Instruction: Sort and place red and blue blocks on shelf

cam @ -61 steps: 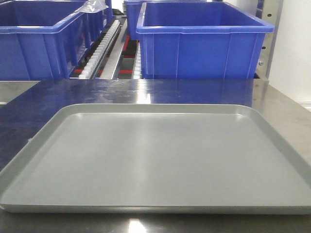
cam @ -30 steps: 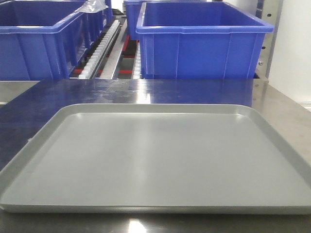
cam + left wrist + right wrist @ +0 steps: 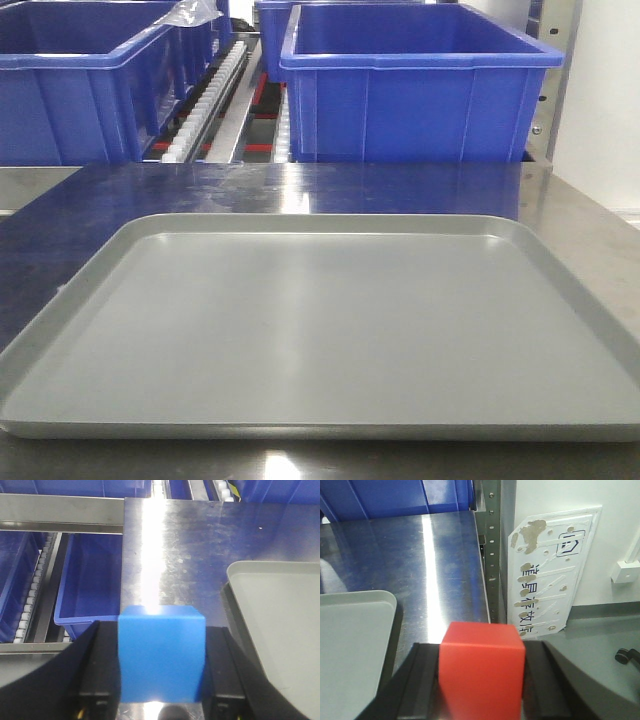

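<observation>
Blue block (image 3: 161, 652) is clamped in the left gripper (image 3: 161, 667), red block (image 3: 481, 665) in the right gripper (image 3: 481, 682). Both seem gripped ready for shelving.

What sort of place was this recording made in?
Probably a warehouse or factory parts-storage station, perhaps a test setup: big blue plastic bins sit on a shelf with white roller tracks, fronted by a stainless steel worktop carrying a grey tray.
</observation>
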Action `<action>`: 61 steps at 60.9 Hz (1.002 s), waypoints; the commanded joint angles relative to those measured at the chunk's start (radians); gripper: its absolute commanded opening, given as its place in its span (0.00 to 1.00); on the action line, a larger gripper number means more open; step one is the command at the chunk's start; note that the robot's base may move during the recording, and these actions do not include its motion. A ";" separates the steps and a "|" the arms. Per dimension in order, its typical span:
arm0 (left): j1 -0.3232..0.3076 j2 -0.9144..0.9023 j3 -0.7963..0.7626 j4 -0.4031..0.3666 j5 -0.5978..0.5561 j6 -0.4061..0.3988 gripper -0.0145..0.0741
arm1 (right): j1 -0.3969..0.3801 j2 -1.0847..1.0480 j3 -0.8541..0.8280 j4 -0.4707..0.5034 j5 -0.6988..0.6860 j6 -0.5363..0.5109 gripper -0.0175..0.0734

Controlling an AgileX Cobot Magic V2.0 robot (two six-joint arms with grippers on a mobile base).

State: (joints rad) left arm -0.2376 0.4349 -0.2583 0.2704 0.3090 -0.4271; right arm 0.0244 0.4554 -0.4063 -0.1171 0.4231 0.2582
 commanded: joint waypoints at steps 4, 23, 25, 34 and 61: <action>-0.001 0.004 -0.030 0.007 -0.084 -0.007 0.31 | -0.007 0.003 -0.029 -0.005 -0.079 -0.002 0.25; -0.001 0.004 -0.030 0.007 -0.084 -0.007 0.31 | -0.007 0.003 -0.029 -0.005 -0.079 -0.002 0.25; -0.001 0.004 -0.030 0.007 -0.084 -0.007 0.31 | -0.007 0.003 -0.029 -0.005 -0.079 -0.002 0.25; -0.001 0.004 -0.030 0.007 -0.084 -0.007 0.31 | -0.007 0.003 -0.029 -0.005 -0.079 -0.002 0.25; -0.001 0.004 -0.030 0.007 -0.084 -0.007 0.31 | -0.007 0.003 -0.029 -0.005 -0.079 -0.002 0.25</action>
State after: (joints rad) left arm -0.2376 0.4349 -0.2579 0.2704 0.3090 -0.4271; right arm 0.0244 0.4554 -0.4063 -0.1171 0.4231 0.2582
